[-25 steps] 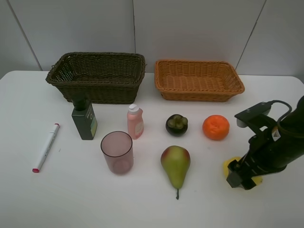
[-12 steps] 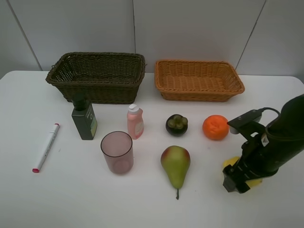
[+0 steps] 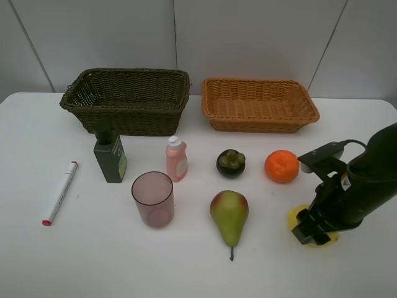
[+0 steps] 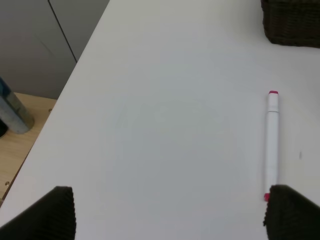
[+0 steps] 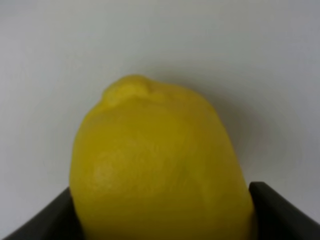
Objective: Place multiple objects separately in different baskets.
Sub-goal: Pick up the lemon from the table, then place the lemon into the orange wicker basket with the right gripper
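Exterior high, right hand [image 3: 311, 231] low, gripping lemon [image 3: 293, 216]

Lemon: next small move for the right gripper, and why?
Probably a short straight lift. The right gripper is closed on the lemon, which looks to be on the table. The orange stands between it and the tan basket, so height comes before any carry.

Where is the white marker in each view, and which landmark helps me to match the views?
Exterior high: the marker lies on the table's left part, left of the green bottle.
Left wrist: the marker lies between the dark basket corner and a finger of the left end effector.
Right wrist: not in it; the lemon fills it.
Shared landmark: the dark basket, in exterior high and left wrist views.
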Controlling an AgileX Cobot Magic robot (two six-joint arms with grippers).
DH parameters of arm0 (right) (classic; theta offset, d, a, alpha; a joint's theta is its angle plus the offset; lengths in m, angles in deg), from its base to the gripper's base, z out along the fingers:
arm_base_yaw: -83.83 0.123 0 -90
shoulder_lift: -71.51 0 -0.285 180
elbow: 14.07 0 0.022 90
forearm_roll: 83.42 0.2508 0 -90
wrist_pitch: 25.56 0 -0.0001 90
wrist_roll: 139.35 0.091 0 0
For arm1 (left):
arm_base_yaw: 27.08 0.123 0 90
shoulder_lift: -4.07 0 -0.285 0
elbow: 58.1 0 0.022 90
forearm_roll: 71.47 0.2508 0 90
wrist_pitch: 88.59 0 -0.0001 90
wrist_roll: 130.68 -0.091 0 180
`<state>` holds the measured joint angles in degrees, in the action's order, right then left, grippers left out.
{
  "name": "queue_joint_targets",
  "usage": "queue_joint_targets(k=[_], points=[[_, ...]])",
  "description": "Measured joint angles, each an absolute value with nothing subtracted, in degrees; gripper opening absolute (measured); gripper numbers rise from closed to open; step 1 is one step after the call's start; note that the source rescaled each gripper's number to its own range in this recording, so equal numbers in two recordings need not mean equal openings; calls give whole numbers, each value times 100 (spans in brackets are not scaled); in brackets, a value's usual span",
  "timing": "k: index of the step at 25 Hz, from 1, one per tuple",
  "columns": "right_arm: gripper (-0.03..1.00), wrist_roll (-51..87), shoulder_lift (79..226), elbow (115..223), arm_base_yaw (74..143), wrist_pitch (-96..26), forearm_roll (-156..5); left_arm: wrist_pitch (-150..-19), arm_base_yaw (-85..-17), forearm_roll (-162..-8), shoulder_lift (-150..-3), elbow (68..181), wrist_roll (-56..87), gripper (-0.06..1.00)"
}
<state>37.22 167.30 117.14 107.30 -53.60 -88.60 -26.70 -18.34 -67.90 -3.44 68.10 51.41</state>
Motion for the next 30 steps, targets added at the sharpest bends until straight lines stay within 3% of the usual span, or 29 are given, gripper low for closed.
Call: queue_joint_targets(k=[6,14,21,30], points=[[0,3732,16615,12522,10730,-6351,-8865,-2670,-1834,-6790,-344,6810,5141,100],[0,3742,16167,14671,10730,-7574,-9155,-2670,-1834,-6790,-344,6810,5141,100],[0,3721,16551,15991,10511,-7529,-9491,-2670,-1834,-6790,-344,6810,5141,100],[0,3721,17821,16743,10031,-6561,-9587,-2670,-1834,-6790,-344,6810,5141,100]])
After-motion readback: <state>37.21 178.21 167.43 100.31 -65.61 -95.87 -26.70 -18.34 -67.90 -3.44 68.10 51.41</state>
